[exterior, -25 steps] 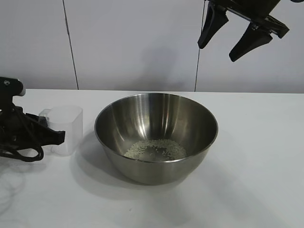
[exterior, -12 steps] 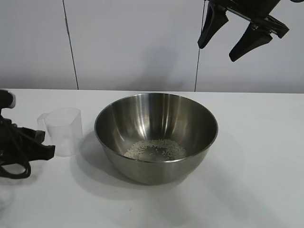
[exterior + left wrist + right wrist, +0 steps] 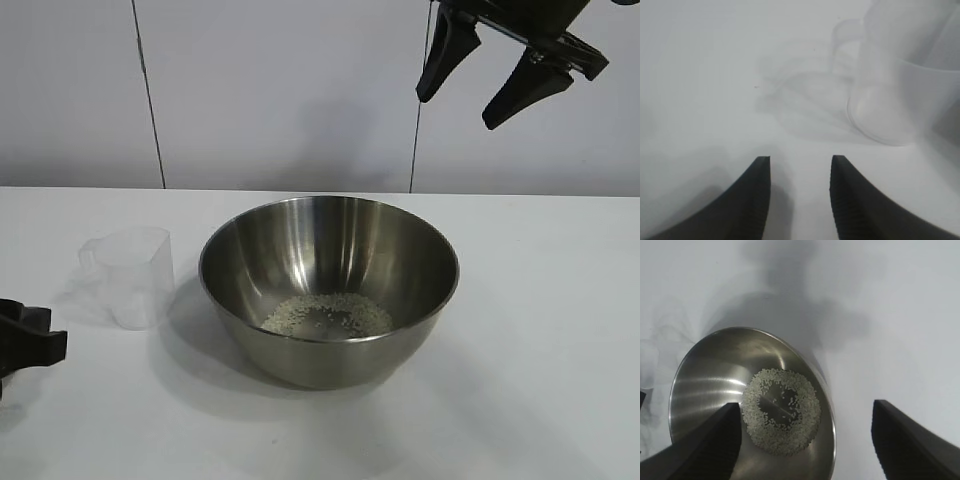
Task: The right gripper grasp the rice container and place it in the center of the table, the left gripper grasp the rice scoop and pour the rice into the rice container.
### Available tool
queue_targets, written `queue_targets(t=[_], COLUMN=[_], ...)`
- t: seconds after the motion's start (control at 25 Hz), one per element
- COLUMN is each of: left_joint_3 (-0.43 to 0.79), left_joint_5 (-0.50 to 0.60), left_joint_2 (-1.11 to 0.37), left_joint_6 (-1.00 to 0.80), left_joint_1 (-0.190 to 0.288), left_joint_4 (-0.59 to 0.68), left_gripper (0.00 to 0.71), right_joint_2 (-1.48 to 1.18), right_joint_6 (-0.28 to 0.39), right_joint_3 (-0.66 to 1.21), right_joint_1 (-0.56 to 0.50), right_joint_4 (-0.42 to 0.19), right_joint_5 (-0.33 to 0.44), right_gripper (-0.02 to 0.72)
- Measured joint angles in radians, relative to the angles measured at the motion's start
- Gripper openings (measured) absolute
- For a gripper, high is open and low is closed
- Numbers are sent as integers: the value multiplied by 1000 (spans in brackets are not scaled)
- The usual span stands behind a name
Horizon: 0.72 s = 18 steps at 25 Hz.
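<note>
Rice [image 3: 781, 411] rings the bowl [image 3: 328, 285] floor in the exterior and right wrist views; both grippers gape empty.

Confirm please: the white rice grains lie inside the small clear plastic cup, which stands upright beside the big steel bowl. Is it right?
Not quite. The white rice grains lie inside the big round steel bowl, as the exterior and right wrist views show. The small clear plastic cup stands upright beside it, looking empty.
</note>
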Motion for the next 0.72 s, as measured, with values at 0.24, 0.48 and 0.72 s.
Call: queue_targets(t=[0.24,0.48,0.72], left_joint_3=[28,48,-48], left_joint_5=[0,0,234], left_joint_2=[-136,-284,-420], left_joint_6=[38,40,60], left_joint_1=[0,0,0], left_joint_4=[-29,-51,-37], left_gripper=[289,289,289], right_joint_2=[0,0,0], right_joint_6=[0,0,0], right_joint_3=[0,0,0], right_joint_1=[0,0,0], right_joint_4=[0,1,4], right_joint_5=[-62,-145,-242], right_gripper=[505,505,505])
